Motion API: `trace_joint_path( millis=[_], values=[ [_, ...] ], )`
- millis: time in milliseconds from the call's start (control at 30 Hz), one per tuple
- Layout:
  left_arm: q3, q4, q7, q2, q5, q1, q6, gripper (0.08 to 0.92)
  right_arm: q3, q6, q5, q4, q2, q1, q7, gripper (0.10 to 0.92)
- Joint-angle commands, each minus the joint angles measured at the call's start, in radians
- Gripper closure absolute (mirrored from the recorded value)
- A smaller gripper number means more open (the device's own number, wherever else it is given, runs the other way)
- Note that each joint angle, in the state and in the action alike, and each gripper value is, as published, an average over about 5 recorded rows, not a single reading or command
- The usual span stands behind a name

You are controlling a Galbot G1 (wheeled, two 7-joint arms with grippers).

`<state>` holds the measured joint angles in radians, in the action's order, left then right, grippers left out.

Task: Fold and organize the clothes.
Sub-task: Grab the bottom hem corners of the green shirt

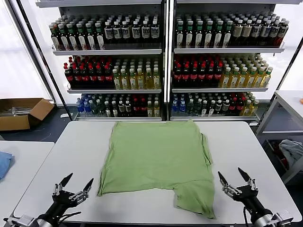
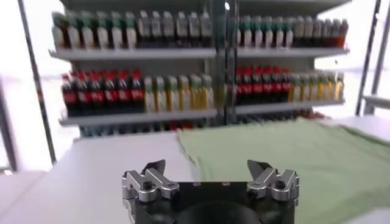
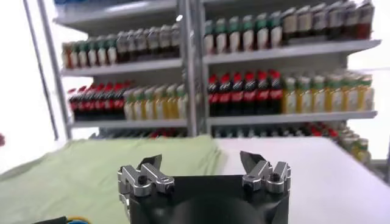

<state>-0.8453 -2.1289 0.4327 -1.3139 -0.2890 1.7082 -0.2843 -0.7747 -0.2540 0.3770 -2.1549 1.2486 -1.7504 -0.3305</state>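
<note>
Showing the start of a fold, the head view reads from left to right. At lower left the left gripper (image 1: 75,183) hovers over bare counter (image 1: 246,137), fingers spread and holding nothing, just outside the shirt's near left hem corner. At centre lies the green polo shirt (image 1: 158,161), flat and plain side up, its long axis running from the hem at the left to the collar at the right; a sleeve sticks out at the lower right, and reaches lower in the frame than the left hem corner. At lower right the right gripper (image 1: 234,178) also hovers released and empty, just right of that sleeve. Each gripper thus has the shirt inward and ahead of it; both stand about equally near, so a two-arm grasp of the near side seems the likely opening.
</note>
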Motion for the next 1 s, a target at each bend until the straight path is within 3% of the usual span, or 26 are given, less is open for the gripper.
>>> trace_joint_path(
  millis=[33,667,1000],
  values=[
    [0.165,0.009,-0.131,0.120,-0.005,0.001,-0.122,0.177,0.091,-0.053,-0.015,-0.021,-0.069,-0.061,0.050,0.203],
    [0.220,0.112,-0.196,0.125,-0.074,-0.116,-0.171,0.177,0.145,-0.083,-0.068,0.013,-0.042,-0.076,0.083,0.218],
    [0.240,0.145,-0.235,0.113,-0.099,-0.134,-0.169,0.177,0.148,-0.068,-0.084,0.013,-0.037,-0.086,0.070,0.484]
  ],
)
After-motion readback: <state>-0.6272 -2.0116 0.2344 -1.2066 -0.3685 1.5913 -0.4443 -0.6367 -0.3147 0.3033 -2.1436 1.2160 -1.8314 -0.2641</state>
